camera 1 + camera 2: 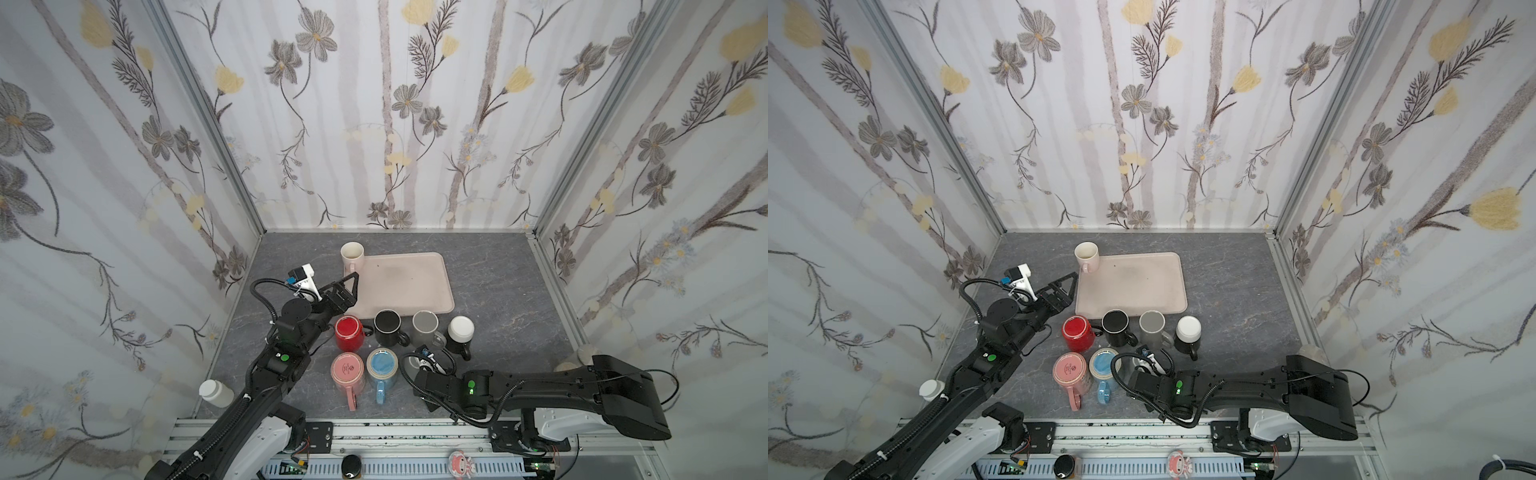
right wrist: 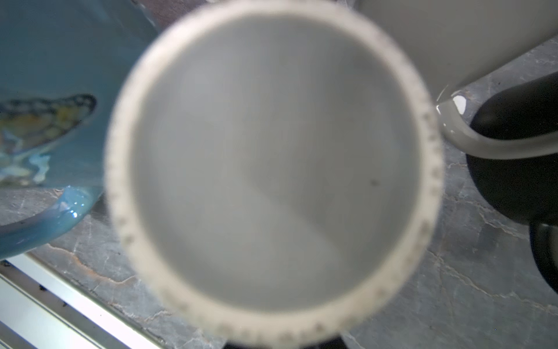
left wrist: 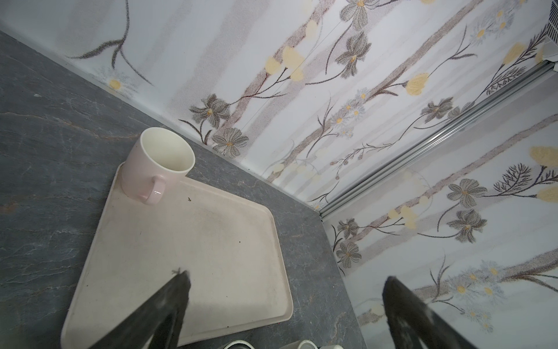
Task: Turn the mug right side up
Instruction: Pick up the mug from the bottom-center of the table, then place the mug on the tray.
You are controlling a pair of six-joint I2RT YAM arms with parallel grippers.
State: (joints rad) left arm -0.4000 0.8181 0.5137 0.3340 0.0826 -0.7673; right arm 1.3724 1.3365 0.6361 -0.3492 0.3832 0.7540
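Note:
A grey mug [image 2: 274,169] stands upside down on the table. Its flat base and pale speckled foot ring fill the right wrist view. In a top view only a sliver of this mug [image 1: 410,365] shows from under my right gripper [image 1: 424,360], which hangs straight over it. Its fingers are hidden by the mug, apart from a dark bit at the frame's edge. My left gripper [image 1: 347,286] is open and empty above the near left corner of the tray [image 1: 415,282], with both fingertips [image 3: 184,276] in its wrist view.
Around the grey mug stand a blue mug [image 1: 382,365], a pink mug [image 1: 348,370], a red mug [image 1: 349,330], a black mug [image 1: 387,324], a grey mug [image 1: 426,326] and a black mug with a white base [image 1: 460,330]. A cream mug [image 1: 352,254] stands upright on the tray. A white bottle [image 1: 216,392] is at the near left.

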